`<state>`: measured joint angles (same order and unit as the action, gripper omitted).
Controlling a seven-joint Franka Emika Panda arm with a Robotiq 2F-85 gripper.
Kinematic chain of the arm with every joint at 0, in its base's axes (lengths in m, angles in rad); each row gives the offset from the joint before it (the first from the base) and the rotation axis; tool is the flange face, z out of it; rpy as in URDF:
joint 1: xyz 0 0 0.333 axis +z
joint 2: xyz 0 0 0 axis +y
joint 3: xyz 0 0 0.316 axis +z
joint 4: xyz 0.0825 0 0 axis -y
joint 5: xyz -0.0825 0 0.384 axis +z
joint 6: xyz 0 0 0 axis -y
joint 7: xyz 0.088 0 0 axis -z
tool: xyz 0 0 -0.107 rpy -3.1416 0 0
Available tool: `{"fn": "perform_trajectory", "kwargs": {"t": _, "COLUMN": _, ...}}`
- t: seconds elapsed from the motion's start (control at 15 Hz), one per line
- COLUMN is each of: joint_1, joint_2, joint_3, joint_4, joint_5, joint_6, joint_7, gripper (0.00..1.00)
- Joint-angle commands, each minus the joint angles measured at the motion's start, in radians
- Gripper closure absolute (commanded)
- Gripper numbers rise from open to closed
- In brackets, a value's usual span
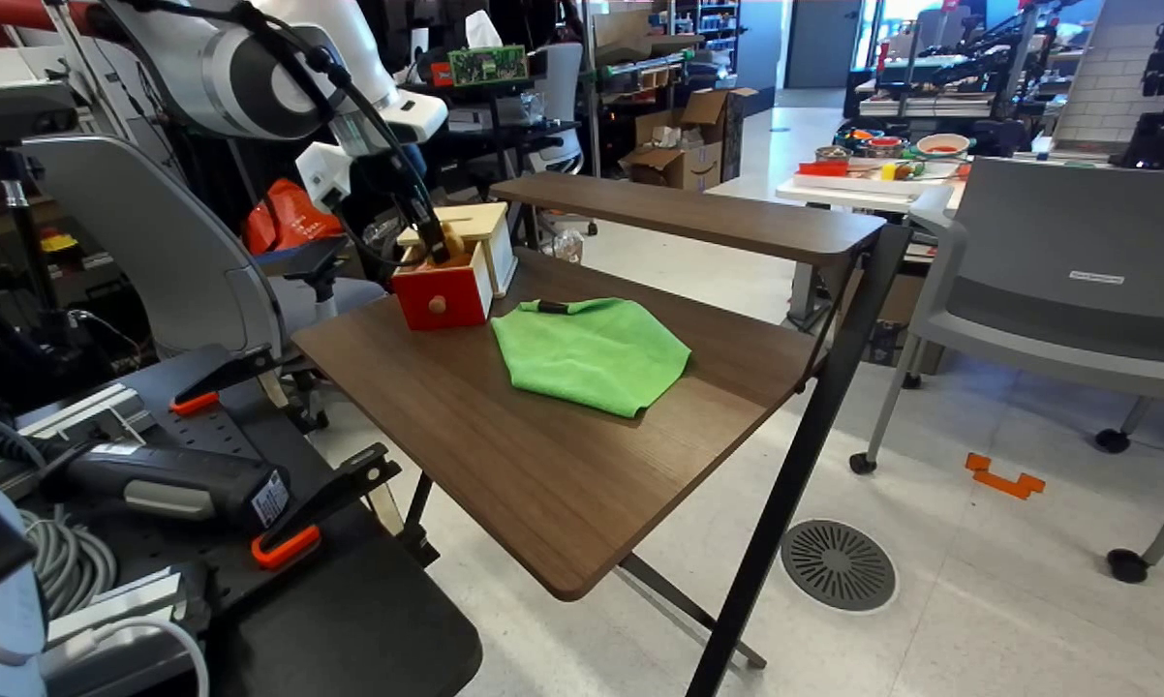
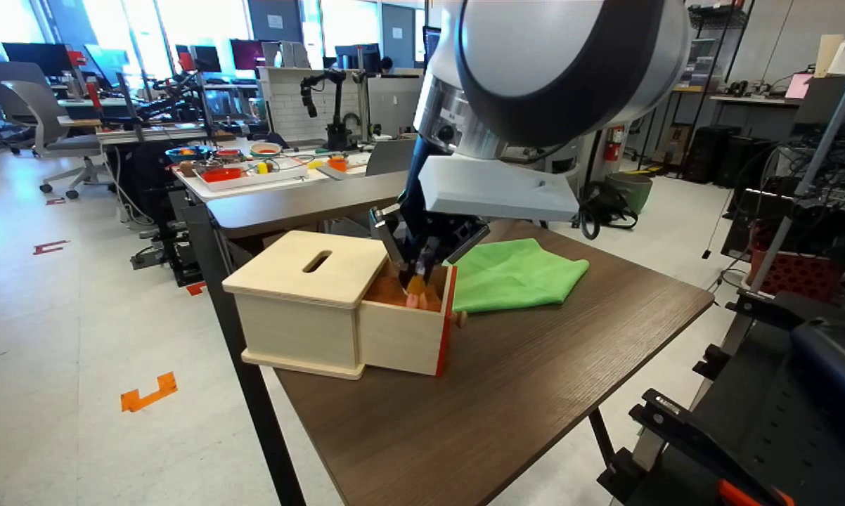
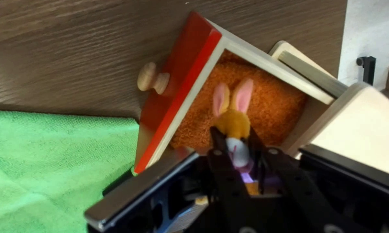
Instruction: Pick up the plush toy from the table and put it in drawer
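The plush toy is a small tan rabbit with pink ears and a white muzzle; it shows in the wrist view and in an exterior view. My gripper is shut on its head and body, one black finger on each side. The gripper points down into the open drawer, which has a red front and a round wooden knob. Orange fuzzy material covers the drawer's floor. In both exterior views the gripper reaches inside the drawer walls. The toy's lower part is hidden between the fingers.
The pale wooden box holding the drawer stands near the table's edge. Its lid rises close beside the gripper. A green cloth lies flat on the brown table beside the drawer. A raised shelf runs along one table side.
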<state>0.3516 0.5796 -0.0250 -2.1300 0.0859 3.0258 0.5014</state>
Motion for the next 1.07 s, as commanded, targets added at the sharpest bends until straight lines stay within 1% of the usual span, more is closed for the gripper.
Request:
{"fn": "perform_trajectory", "kwargs": {"t": 0.0, "joint_1": 0.054, "joint_2": 0.03, "joint_3": -0.06, "joint_4": 0.042, "joint_5": 0.028, "joint_6": -0.008, "joint_7": 0.019, "gripper": 0.5}}
{"fn": "perform_trajectory", "kwargs": {"t": 0.07, "joint_1": 0.058, "joint_2": 0.026, "joint_3": -0.067, "joint_4": 0.041, "joint_5": 0.028, "joint_6": -0.01, "joint_7": 0.019, "gripper": 0.44}}
{"fn": "perform_trajectory", "kwargs": {"t": 0.13, "joint_1": 0.061, "joint_2": 0.022, "joint_3": -0.074, "joint_4": 0.04, "joint_5": 0.029, "joint_6": -0.013, "joint_7": 0.021, "gripper": 0.35}}
{"fn": "perform_trajectory", "kwargs": {"t": 0.2, "joint_1": 0.069, "joint_2": 0.011, "joint_3": -0.086, "joint_4": 0.034, "joint_5": 0.027, "joint_6": -0.016, "joint_7": 0.024, "gripper": 0.29}}
{"fn": "perform_trajectory", "kwargs": {"t": 0.27, "joint_1": 0.074, "joint_2": -0.002, "joint_3": -0.093, "joint_4": 0.027, "joint_5": 0.025, "joint_6": -0.014, "joint_7": 0.024, "gripper": 0.2}}
{"fn": "perform_trajectory", "kwargs": {"t": 0.47, "joint_1": 0.087, "joint_2": -0.054, "joint_3": -0.116, "joint_4": -0.01, "joint_5": 0.019, "joint_6": -0.003, "joint_7": 0.022, "gripper": 0.01}}
{"fn": "perform_trajectory", "kwargs": {"t": 0.67, "joint_1": 0.073, "joint_2": -0.137, "joint_3": -0.114, "joint_4": -0.06, "joint_5": 0.018, "joint_6": -0.013, "joint_7": 0.012, "gripper": 0.0}}
{"fn": "perform_trajectory", "kwargs": {"t": 0.73, "joint_1": 0.067, "joint_2": -0.183, "joint_3": -0.113, "joint_4": -0.093, "joint_5": 0.018, "joint_6": -0.004, "joint_7": 0.01, "gripper": 0.0}}
{"fn": "perform_trajectory", "kwargs": {"t": 0.87, "joint_1": 0.025, "joint_2": -0.272, "joint_3": -0.079, "joint_4": -0.151, "joint_5": 0.027, "joint_6": -0.015, "joint_7": -0.014, "gripper": 0.0}}
{"fn": "perform_trajectory", "kwargs": {"t": 0.93, "joint_1": 0.006, "joint_2": -0.317, "joint_3": -0.066, "joint_4": -0.184, "joint_5": 0.015, "joint_6": -0.056, "joint_7": -0.04, "gripper": 0.0}}
{"fn": "perform_trajectory", "kwargs": {"t": 1.0, "joint_1": 0.035, "joint_2": -0.201, "joint_3": -0.091, "joint_4": -0.091, "joint_5": -0.002, "joint_6": -0.012, "joint_7": 0.006, "gripper": 0.0}}
